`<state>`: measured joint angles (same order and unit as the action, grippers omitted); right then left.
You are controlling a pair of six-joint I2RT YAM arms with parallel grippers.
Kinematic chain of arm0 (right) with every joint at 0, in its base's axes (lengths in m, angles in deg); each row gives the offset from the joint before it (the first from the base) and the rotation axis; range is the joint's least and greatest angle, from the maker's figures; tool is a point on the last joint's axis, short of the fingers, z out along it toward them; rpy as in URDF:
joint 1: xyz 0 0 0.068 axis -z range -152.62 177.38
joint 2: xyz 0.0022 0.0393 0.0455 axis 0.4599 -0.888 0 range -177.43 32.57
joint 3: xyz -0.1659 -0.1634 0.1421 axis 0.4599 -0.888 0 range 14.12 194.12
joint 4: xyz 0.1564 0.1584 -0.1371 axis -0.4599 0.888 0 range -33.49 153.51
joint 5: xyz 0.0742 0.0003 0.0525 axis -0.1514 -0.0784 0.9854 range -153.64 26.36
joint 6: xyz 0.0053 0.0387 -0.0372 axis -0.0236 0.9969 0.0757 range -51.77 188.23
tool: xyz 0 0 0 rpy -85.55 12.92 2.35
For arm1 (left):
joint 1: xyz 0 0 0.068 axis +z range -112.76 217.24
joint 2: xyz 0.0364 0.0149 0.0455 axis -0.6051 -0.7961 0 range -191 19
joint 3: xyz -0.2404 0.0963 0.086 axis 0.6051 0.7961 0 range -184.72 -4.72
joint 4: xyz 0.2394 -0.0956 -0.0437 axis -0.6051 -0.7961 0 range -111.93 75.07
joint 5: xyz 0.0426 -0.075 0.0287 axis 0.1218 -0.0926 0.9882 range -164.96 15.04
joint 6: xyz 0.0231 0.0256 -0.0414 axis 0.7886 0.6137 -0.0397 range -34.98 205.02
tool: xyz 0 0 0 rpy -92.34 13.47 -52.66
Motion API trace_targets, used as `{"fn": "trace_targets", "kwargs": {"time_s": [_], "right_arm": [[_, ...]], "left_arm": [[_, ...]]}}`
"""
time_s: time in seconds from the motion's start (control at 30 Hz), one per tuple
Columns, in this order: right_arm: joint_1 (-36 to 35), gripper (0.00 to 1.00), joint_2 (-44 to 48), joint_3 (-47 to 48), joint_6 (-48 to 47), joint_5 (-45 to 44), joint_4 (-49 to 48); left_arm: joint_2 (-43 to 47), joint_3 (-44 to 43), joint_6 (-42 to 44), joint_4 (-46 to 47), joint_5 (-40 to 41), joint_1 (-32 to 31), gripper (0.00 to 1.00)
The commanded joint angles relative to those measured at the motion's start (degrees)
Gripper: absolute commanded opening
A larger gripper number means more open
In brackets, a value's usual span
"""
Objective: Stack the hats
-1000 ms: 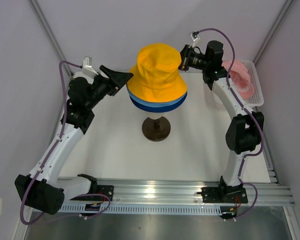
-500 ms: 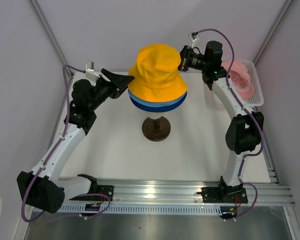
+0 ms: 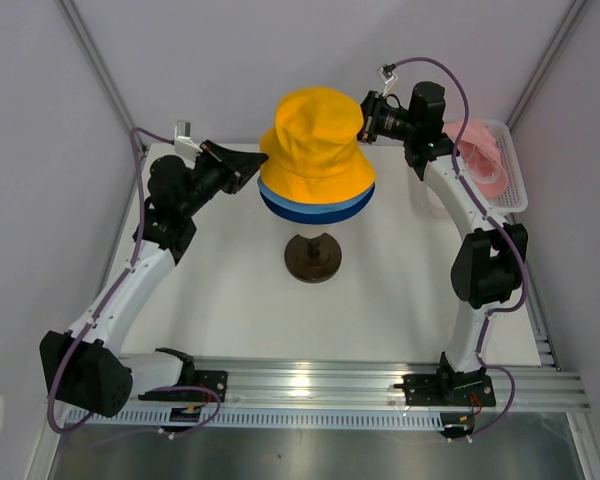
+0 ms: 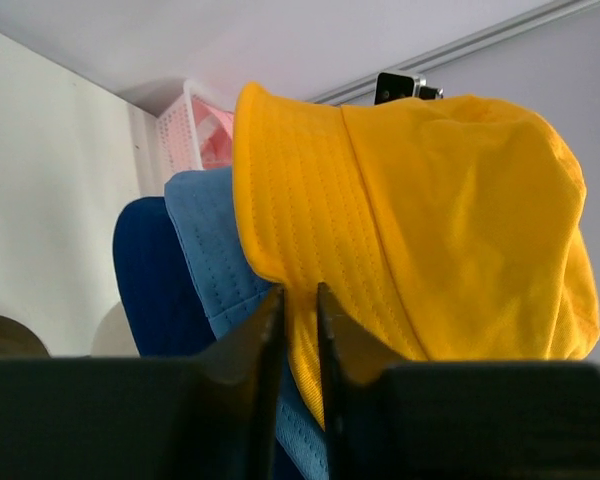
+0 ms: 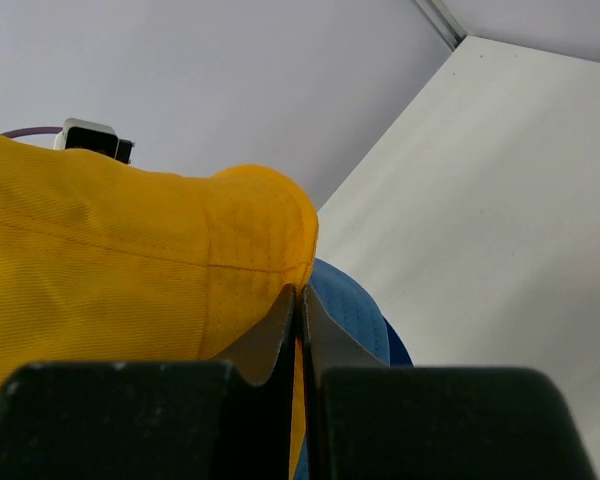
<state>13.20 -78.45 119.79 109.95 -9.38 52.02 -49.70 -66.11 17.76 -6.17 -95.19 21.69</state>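
Observation:
The yellow-orange hat (image 3: pixel 315 140) sits on top of the light blue hat (image 3: pixel 320 207) and the dark blue hat (image 3: pixel 315 218), all on the mannequin head, which they hide. My left gripper (image 3: pixel 260 160) is shut on the yellow hat's left brim; the left wrist view shows the brim (image 4: pixel 300 330) between the fingers. My right gripper (image 3: pixel 363 118) is shut on its right brim, and the right wrist view shows the yellow fabric (image 5: pixel 110 270) pinched at the tips (image 5: pixel 299 292). The pink hat (image 3: pixel 480 160) lies in the basket at the back right.
The mannequin's dark round base (image 3: pixel 313 258) stands mid-table under the hats. The white mesh basket (image 3: pixel 517 180) sits at the right edge, behind the right arm. Grey walls enclose the table on both sides and at the back.
My left arm has moved a little to the right, toward the hats, with the brim in it. The yellow hat has shifted slightly right. The right arm has not moved.

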Motion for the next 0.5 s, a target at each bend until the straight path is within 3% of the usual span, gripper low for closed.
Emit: {"fn": "trace_targets", "kwargs": {"time_s": [0.0,0.03,0.1,0.13,0.3,0.47], "right_arm": [[-0.59,0.03,0.98,1.91,-1.20,-0.82,0.10],[-0.50,0.03,0.98,1.91,-1.37,-1.00,0.45],[-0.33,0.09,1.42,2.00,-3.20,-1.61,2.89],[-0.15,0.21,1.60,2.17,-3.91,-2.66,3.95],[2.92,0.54,4.93,0.68,-6.20,-6.26,10.81],[7.58,0.63,11.96,-7.46,-4.55,-9.08,10.74]], "left_arm": [[-0.90,-2.25,-1.55,4.43,-2.97,0.35,0.13],[-0.90,-1.99,-1.55,4.34,-2.89,0.35,0.01],[-0.64,-1.63,-1.12,3.99,-2.19,0.26,0.01],[-0.38,-0.85,-0.68,3.99,-1.92,0.35,0.01],[2.17,1.27,2.04,2.85,0.80,0.26,0.01],[4.98,2.67,5.30,1.44,3.17,0.26,0.01]]}}
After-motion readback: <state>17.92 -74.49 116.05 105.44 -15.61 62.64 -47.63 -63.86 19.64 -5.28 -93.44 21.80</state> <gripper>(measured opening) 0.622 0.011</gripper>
